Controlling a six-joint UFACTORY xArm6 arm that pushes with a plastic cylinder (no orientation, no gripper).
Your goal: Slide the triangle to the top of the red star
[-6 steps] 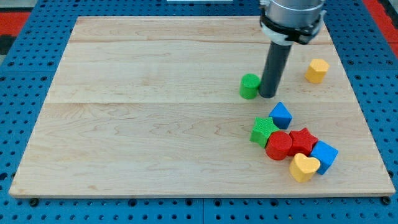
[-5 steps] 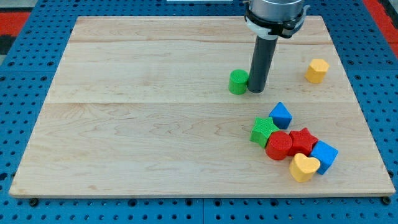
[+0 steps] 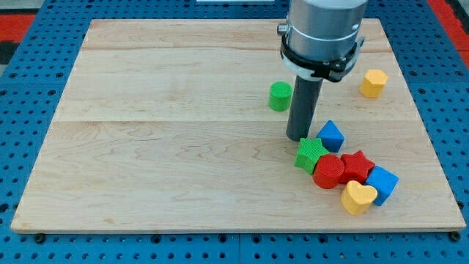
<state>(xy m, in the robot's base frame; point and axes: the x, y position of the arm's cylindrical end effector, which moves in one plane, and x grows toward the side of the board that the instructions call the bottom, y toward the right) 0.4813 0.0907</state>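
my tip (image 3: 297, 137) sits just left of the blue triangle (image 3: 331, 136), above the green star (image 3: 311, 154); my rod is in view. next, nudge the triangle rightward above the red star (image 3: 357, 165).

My tip (image 3: 297, 138) is set just above the green star (image 3: 311, 154), left of the blue triangle (image 3: 331, 136); the red star (image 3: 357, 165) lies lower right.

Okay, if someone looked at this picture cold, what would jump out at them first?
Probably the big dark rod coming down from the view's top, with my tip planted just above the green star and left of a blue block. Next, the tight cluster at the view's lower right: red star, red cylinder, yellow heart, and another blue block. A green cylinder and a yellow block sit apart, higher up.
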